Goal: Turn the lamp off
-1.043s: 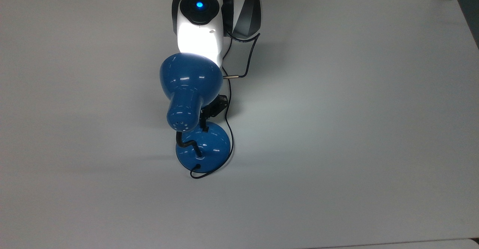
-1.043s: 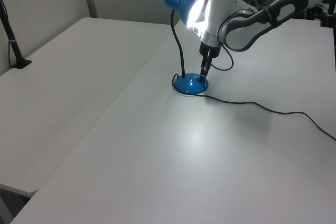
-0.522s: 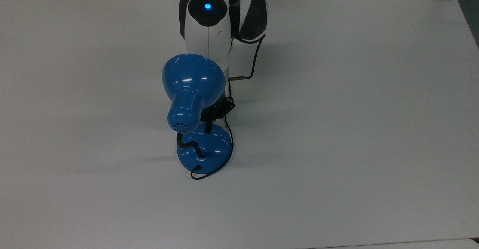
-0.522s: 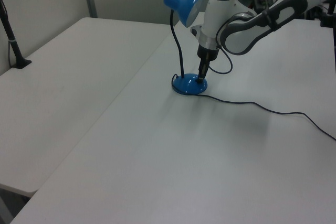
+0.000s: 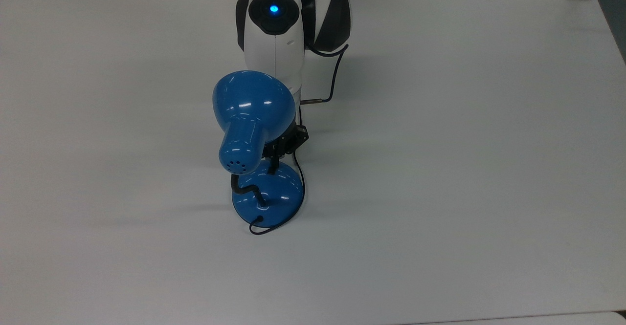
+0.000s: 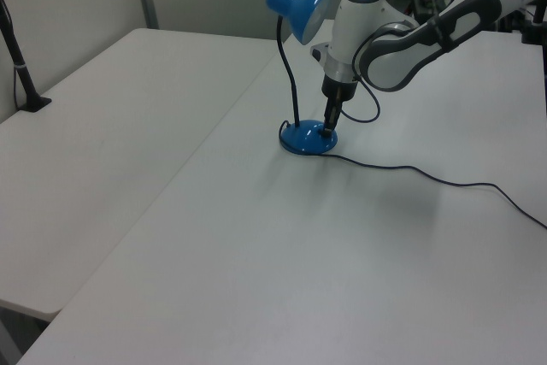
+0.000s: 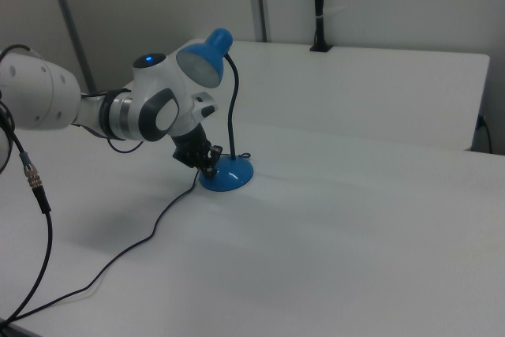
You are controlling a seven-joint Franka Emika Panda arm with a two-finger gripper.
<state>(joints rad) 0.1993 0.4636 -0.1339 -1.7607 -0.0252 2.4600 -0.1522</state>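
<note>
1 lamp [image 5: 253,119], 1 cord [image 6: 427,179], 1 robot arm [image 6: 402,32] w/ 1 gripper [image 6: 328,128], 2 tables [image 6: 111,143].

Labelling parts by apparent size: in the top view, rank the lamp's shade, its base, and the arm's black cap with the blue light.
1. Lamp shade, though it is nearest the camera.
2. Lamp base.
3. Black cap.

switch: hidden by tool [image 6: 328,130] | lamp [image 5: 254,115] shade covers tool
</note>
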